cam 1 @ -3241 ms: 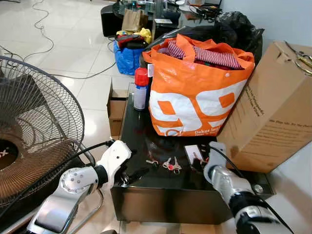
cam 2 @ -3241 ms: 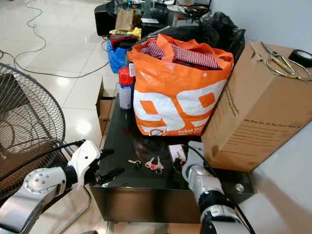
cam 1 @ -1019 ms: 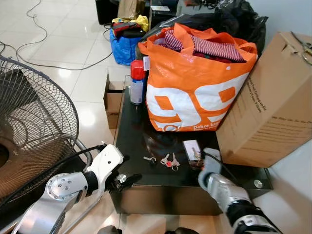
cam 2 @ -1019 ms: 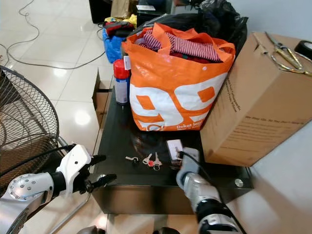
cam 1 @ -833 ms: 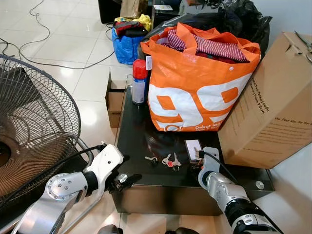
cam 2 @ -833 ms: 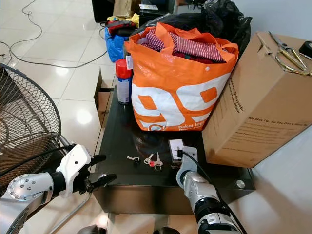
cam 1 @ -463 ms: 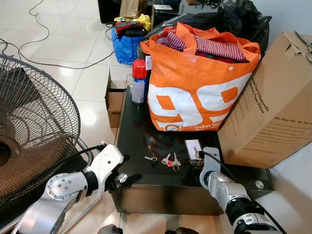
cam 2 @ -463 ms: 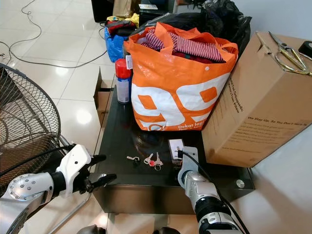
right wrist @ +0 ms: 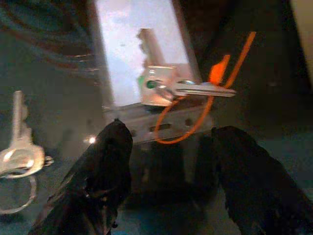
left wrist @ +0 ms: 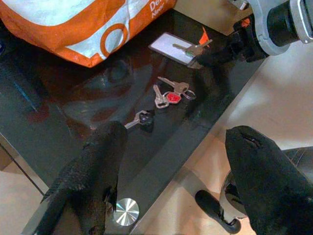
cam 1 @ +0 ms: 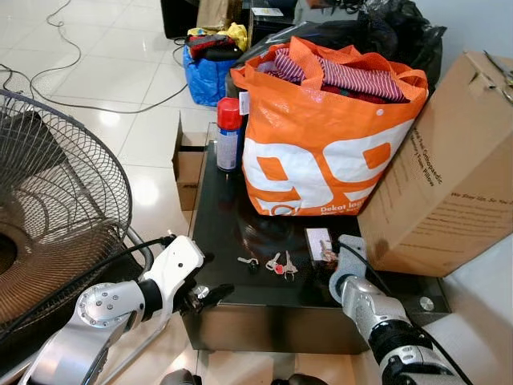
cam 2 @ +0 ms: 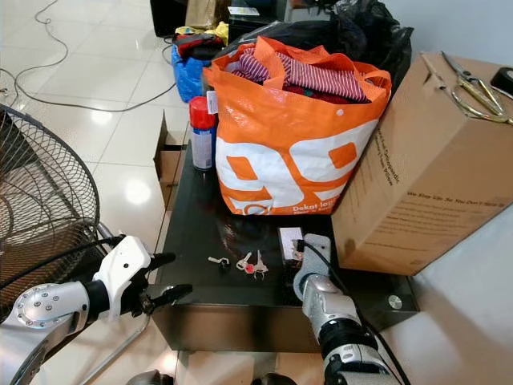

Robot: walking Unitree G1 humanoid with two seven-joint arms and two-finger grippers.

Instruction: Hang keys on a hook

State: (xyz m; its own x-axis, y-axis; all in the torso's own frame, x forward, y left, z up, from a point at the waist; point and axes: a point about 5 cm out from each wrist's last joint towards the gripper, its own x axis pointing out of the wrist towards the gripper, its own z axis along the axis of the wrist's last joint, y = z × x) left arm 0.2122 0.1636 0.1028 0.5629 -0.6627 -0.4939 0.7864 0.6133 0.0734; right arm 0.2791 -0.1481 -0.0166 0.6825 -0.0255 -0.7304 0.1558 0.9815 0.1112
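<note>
I see my right gripper (right wrist: 166,161) spread open before the hook plate (right wrist: 142,73); left gripper (left wrist: 171,161) open; keys (cam 1: 280,264) lie on the table (cam 1: 216,224)

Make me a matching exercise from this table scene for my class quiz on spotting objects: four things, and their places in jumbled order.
Things:
1. spray can
2. orange bag
3. keys
4. cardboard box

Places:
A. right end of the black table
B. flat on the glass near the front edge
C. back left corner
D. middle of the table, stuffed with clothes

Pairs: 1-C, 2-D, 3-B, 4-A
</note>
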